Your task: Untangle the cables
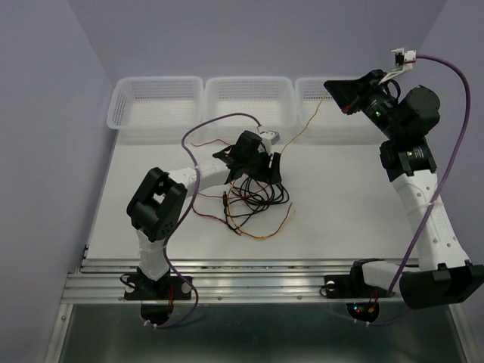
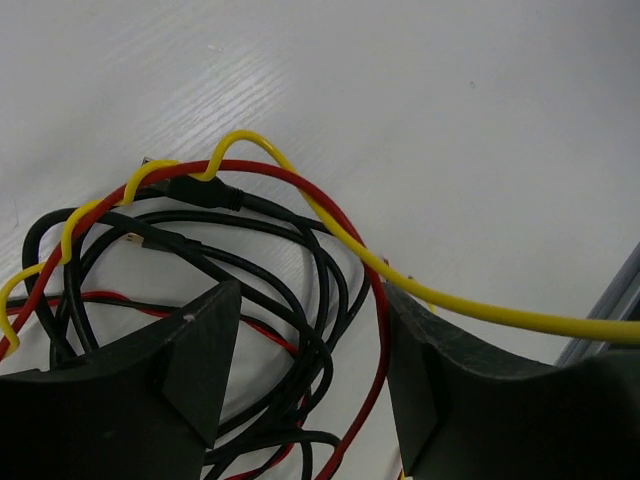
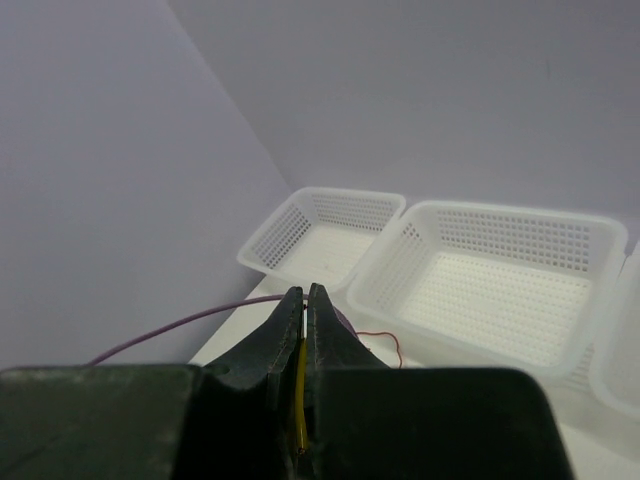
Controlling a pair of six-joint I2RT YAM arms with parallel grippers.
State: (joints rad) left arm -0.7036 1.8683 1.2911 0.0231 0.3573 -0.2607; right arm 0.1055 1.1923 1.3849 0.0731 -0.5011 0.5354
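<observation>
The three cables lie tangled at the table's middle: black [image 1: 265,198], red [image 1: 206,216] and yellow [image 1: 308,121]. My right gripper [image 1: 331,89] is raised at the back right and is shut on the yellow cable's end [image 3: 301,390]. That cable runs taut down to the tangle. My left gripper [image 1: 265,172] is open, low over the tangle. In the left wrist view it [image 2: 312,300] has black [image 2: 250,265] and red [image 2: 300,180] strands between its fingers. The yellow cable [image 2: 450,303] crosses over its right finger.
Three white mesh baskets [image 1: 159,98] [image 1: 249,94] [image 1: 311,106] stand in a row along the back wall, and all three show in the right wrist view [image 3: 330,235] [image 3: 500,280]. Thick purple arm cables [image 1: 219,119] loop over the left arm and beside the right arm.
</observation>
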